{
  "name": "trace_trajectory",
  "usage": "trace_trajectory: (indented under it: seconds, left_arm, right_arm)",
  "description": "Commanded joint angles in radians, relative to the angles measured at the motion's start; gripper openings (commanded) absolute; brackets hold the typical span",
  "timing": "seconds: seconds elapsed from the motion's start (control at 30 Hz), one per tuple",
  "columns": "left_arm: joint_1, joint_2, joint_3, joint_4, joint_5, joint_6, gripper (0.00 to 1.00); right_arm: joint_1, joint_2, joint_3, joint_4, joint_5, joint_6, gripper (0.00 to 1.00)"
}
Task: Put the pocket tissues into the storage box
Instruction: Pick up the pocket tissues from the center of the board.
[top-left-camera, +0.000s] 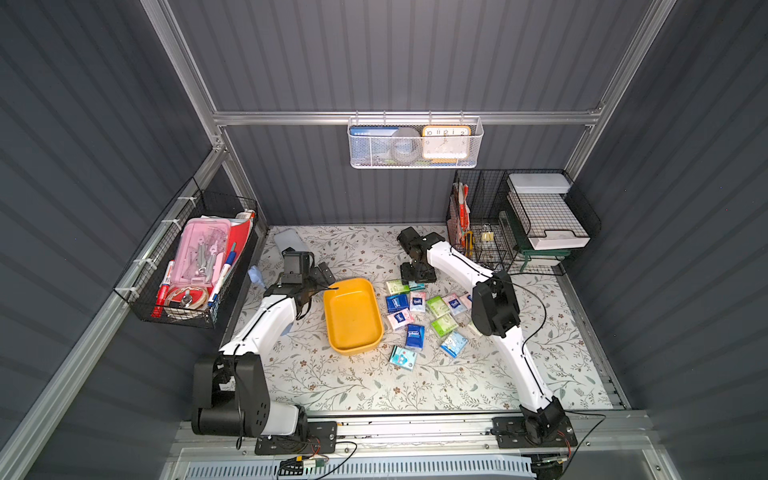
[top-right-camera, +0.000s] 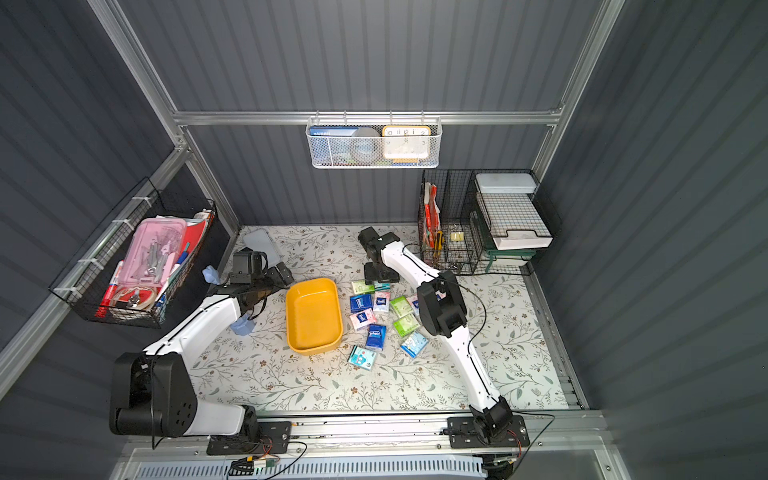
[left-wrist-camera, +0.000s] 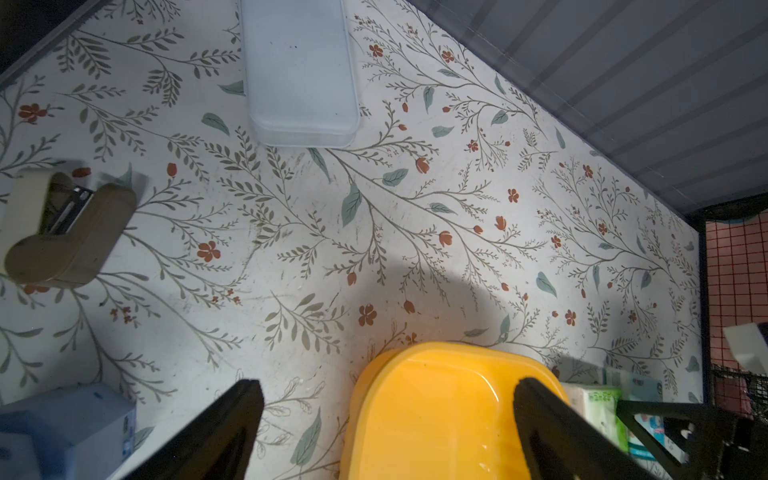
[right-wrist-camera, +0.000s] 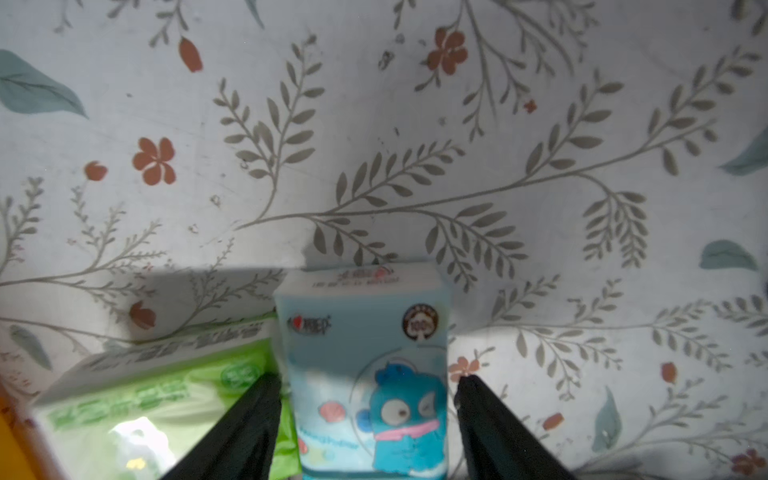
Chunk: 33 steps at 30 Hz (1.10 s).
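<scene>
On the floral-patterned tabletop (top-left-camera: 415, 386), plastic-wrapped pocket tissues (top-left-camera: 397, 302) are seen in both top views, scattered beside the mustard-yellow rounded plastic storage box (top-left-camera: 352, 316). In the left wrist view the left gripper (left-wrist-camera: 386, 382) is spread wide over its rim. In the right wrist view the right gripper (right-wrist-camera: 369, 376) is parted around a light-blue packet (right-wrist-camera: 361, 332), unclamped.
</scene>
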Motion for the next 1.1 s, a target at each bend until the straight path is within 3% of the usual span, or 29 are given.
trace_trajectory:
  seconds: [0.0, 0.5, 0.77, 0.83, 0.97, 1.07]
  left_arm:
    - [0.007, -0.024, -0.008, -0.027, -0.002, 0.002, 0.99]
    - [0.007, -0.025, -0.005, -0.031, 0.009, -0.005, 0.99]
    - [0.007, -0.026, -0.004, -0.035, 0.006, -0.001, 0.99]
    - [0.007, -0.024, 0.000, -0.036, 0.006, 0.000, 0.99]
    - [0.007, -0.020, -0.001, -0.033, 0.009, -0.004, 0.99]
    - [0.008, -0.013, -0.006, -0.025, 0.020, -0.009, 0.99]
  right_arm:
    - [0.003, 0.019, 0.016, -0.022, 0.030, -0.004, 0.70]
    - [0.001, 0.052, 0.014, -0.014, 0.071, -0.004, 0.60]
    - [0.001, 0.071, 0.014, -0.012, 0.067, -0.006, 0.66]
    - [0.001, 0.071, 0.014, -0.011, 0.075, -0.004, 0.64]
    - [0.001, 0.058, 0.014, -0.003, 0.090, -0.007, 0.47]
    - [0.000, 0.033, 0.014, 0.004, 0.099, -0.013, 0.45]
